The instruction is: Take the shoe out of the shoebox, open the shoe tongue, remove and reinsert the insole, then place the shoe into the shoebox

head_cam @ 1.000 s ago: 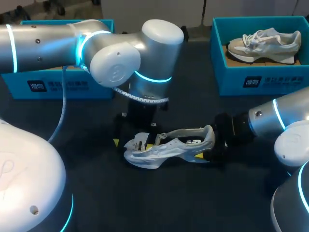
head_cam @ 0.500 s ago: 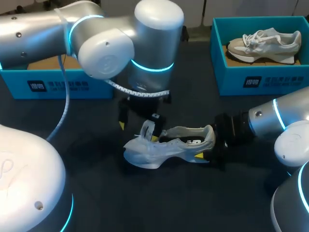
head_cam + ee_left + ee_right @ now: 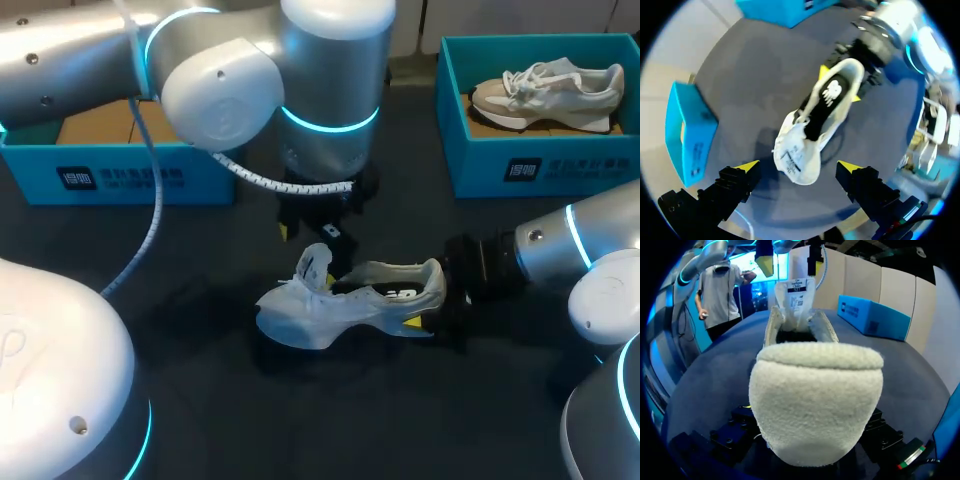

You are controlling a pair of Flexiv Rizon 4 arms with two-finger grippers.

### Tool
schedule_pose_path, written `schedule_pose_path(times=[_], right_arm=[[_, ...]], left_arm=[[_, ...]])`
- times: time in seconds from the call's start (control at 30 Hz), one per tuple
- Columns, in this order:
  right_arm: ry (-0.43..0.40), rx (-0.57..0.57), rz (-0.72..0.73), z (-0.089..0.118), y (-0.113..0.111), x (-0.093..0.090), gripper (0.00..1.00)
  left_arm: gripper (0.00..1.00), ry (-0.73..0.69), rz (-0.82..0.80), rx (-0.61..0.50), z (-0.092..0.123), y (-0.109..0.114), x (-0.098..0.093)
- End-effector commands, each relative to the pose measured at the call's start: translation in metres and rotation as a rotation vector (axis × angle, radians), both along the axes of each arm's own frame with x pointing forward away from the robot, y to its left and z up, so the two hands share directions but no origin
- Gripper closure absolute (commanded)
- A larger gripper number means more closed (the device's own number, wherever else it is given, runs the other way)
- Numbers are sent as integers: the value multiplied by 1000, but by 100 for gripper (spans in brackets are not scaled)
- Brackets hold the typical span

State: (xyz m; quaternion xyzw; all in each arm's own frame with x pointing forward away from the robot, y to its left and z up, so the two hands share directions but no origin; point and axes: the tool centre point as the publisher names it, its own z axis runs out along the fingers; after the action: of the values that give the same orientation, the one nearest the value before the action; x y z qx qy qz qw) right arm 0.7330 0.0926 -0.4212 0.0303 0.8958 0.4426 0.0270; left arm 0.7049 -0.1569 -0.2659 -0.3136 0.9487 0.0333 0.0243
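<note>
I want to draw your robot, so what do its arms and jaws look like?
The left arm and right arm are fat silver tubes with round joints and glowing blue-green rings. A grey cable hangs along the left one. The jaws are black blocks with bright yellow tips.

The dark matte table (image 3: 330, 420) carries 1 open turquoise cardboard shoebox (image 3: 120, 172) at its far left, a 2nd turquoise shoebox (image 3: 540, 165) far right, and a white sneaker (image 3: 340, 305) between them, nearer.

Dark table (image 3: 330, 430), blue box (image 3: 580, 165) at far right, pale sneaker (image 3: 545, 92) inside (laced, white-soled)
</note>
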Motion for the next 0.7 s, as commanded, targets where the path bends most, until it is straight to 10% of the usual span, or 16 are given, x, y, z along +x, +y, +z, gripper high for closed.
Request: schedule_pose_path(times=[0.03,0.7], right_arm=[[-2,-5,-3,-4,6,0,100],[-2,-5,-3,-4,6,0,100]], left_arm=[[0,7,-448,-23,7,-23,4],[0,-23,-476,-52,6,-35,2]])
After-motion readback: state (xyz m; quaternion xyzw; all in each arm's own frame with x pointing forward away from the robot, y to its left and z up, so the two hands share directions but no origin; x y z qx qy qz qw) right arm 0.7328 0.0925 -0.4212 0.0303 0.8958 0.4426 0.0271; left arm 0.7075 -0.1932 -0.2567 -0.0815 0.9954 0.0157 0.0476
